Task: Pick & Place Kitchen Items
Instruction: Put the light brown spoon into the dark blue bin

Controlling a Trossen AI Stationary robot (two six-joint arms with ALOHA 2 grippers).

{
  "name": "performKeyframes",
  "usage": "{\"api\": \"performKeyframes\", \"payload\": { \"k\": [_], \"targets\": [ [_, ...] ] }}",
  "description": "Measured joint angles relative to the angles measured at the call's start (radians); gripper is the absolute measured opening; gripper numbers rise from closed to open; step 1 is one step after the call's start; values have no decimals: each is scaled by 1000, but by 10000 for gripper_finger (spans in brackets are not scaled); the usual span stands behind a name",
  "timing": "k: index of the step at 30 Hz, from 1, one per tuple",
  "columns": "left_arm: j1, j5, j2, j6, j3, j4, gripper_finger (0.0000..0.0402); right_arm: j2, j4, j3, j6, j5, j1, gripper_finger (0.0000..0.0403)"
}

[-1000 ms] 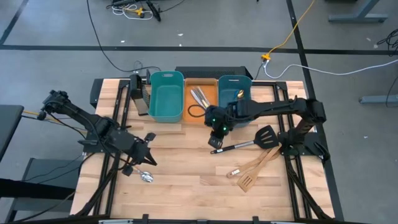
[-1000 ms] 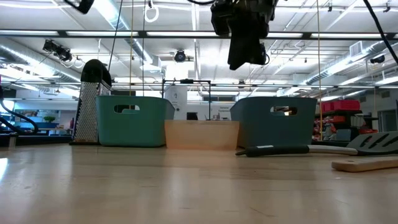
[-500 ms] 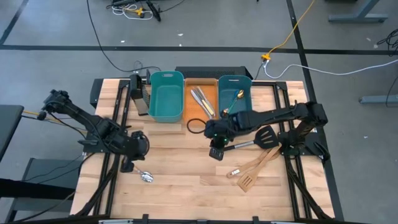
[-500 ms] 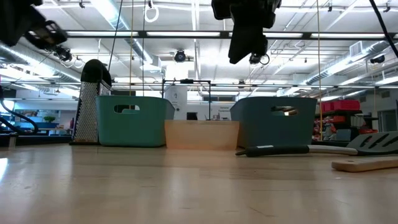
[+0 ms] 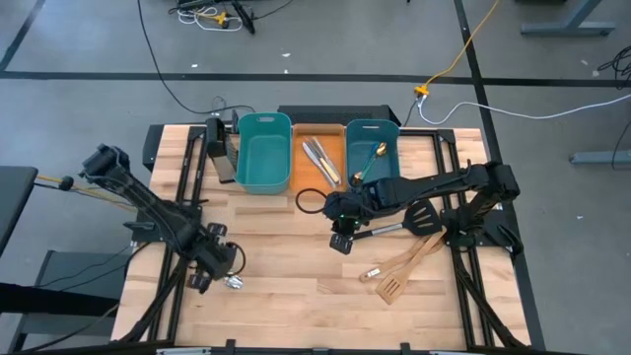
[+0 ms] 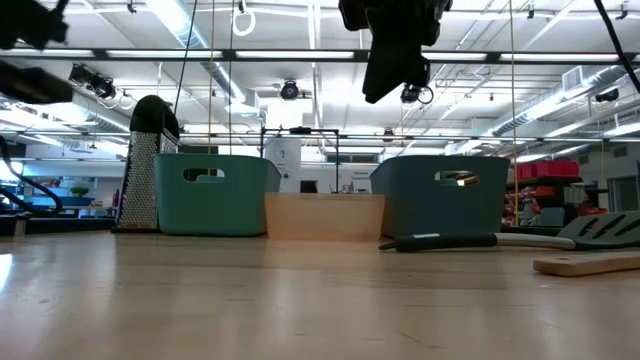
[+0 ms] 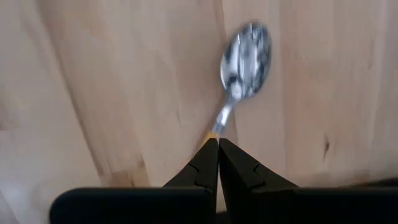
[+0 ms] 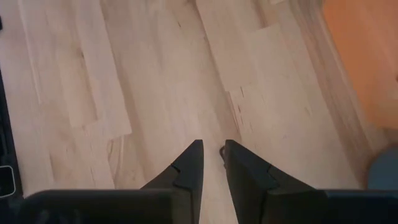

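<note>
Above a silver spoon (image 7: 244, 57), the left end effector (image 7: 217, 160) works low over the desk (image 5: 286, 266); several utensils fill the bins, while spatulas (image 5: 404, 266) remain unsorted.

teal bins (image 6: 215, 193), black spatula (image 6: 500, 238), perhaps a grater (image 6: 145, 165)

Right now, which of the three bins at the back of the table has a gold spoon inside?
The right teal bin: a gold spoon leans inside it. The left teal bin looks empty, and the orange bin holds silver cutlery.
</note>
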Motion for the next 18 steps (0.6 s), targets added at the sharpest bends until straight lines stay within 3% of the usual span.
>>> {"api": "performKeyframes", "payload": {
  "k": [10,18],
  "targets": [
    [-123,12,135,46,0,22,19,0,27,0,14,0,0,77],
    [-152,2,211,47,0,25,19,0,36,0,12,0,0,77]
  ]
}}
